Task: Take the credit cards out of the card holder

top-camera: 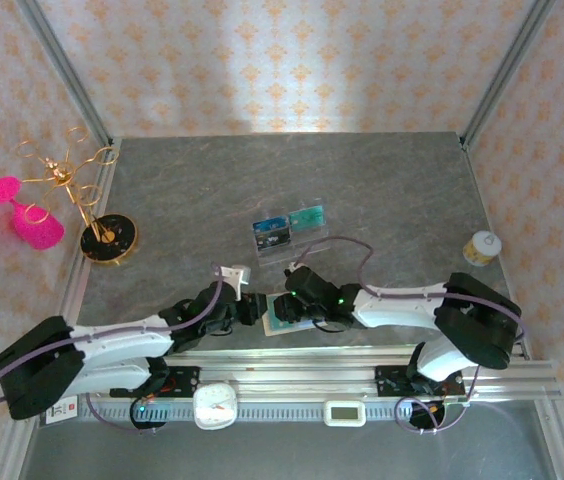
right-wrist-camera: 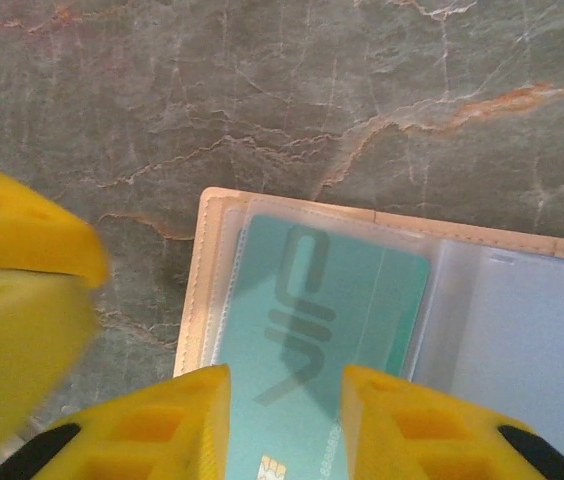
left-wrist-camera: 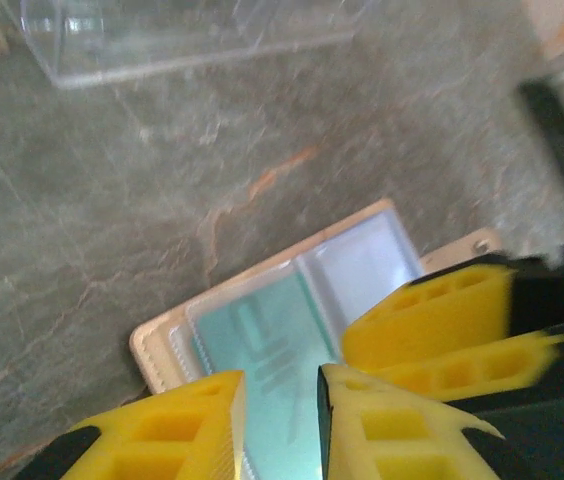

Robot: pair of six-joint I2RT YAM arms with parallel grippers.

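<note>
Holder (right-wrist-camera: 205, 270): lying open and flat on the table (right-wrist-camera: 262, 90), near the front edge, between the 2 arms.
Teal card (right-wrist-camera: 327, 310): sitting fully inside a clear slot at one end of the holder; nothing is lifting it.
Pale slot (right-wrist-camera: 532, 350): lying right beside the teal one; I cannot tell whether a card is in it.
Right gripper (right-wrist-camera: 284, 380): hanging over the teal card, jaws parted about a third of the way, narrower than the card, gripping nothing.
Left gripper (left-wrist-camera: 280, 385): hovering over that same card, jaws parted only a little, gripping nothing I can see; I cannot tell whether its tips are touching the plastic.
Crowding: both grippers are working 1 small spot, and a right finger (left-wrist-camera: 432, 310) is showing just beside the left ones.
Risk 1: the 2 sets of fingers are looking likely to knock each other if either closes or swings in.
Risk 2: the card is lying flush under the film, so a pinch is likely catching slot and card together, or sliding off.
Risk 3: nothing is clearly pinning the holder, so a pull is likely dragging the whole thing along or folding it shut.
Risk 4: pressing hard is risking a bent card or a skidding holder on the smooth table.
Needed, I'm guessing: 1 gripper holding the holder down while the other is teasing the card's edge out.
</note>
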